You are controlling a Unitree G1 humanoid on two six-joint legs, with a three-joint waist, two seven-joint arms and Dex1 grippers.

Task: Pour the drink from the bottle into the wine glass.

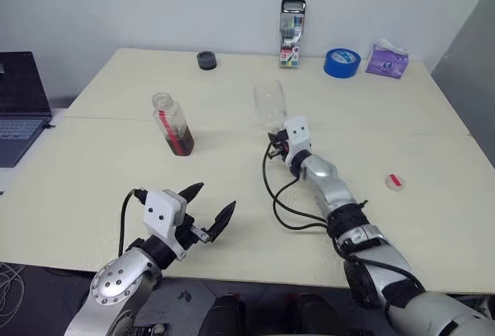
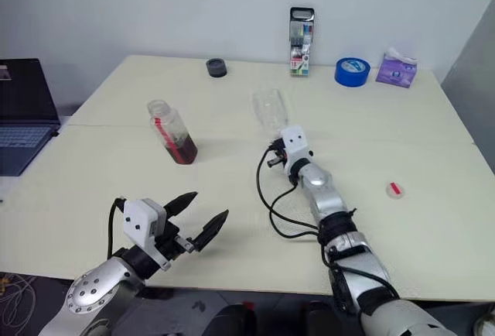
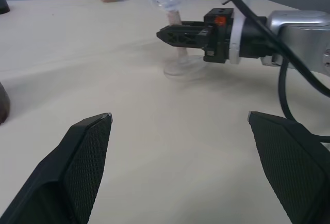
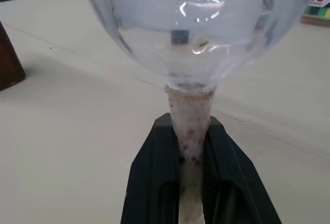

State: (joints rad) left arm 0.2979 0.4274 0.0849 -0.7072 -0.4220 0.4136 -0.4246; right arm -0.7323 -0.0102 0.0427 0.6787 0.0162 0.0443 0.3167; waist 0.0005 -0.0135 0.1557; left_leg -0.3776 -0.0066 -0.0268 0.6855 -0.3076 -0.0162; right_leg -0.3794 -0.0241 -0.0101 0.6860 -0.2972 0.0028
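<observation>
A laptop (image 1: pixel 22 108) is seen at the far left edge, off the table (image 1: pixel 93 189). The left gripper (image 1: pixel 209 212) is held low over the near edge w/ jaws spread wide, nothing between them. Further back, the bottle (image 1: pixel 173 124) is stood uncapped w/ the drink (image 1: pixel 179 141) filling only its bottom part. Behind it a small black lid-like thing (image 1: pixel 206 60) is parked. Around the middle, the wine glass (image 1: pixel 270 104) is stood upright and looks empty, its stem pinched by the right gripper (image 4: pixel 193 152), jaws closed on it. At the back a marker case (image 1: pixel 291 34), blue tape roll (image 1: pixel 341 63) & purple tissue pack (image 1: pixel 387 60) are lined up. The cap (image 1: pixel 394 181) is left on the table to the right.
</observation>
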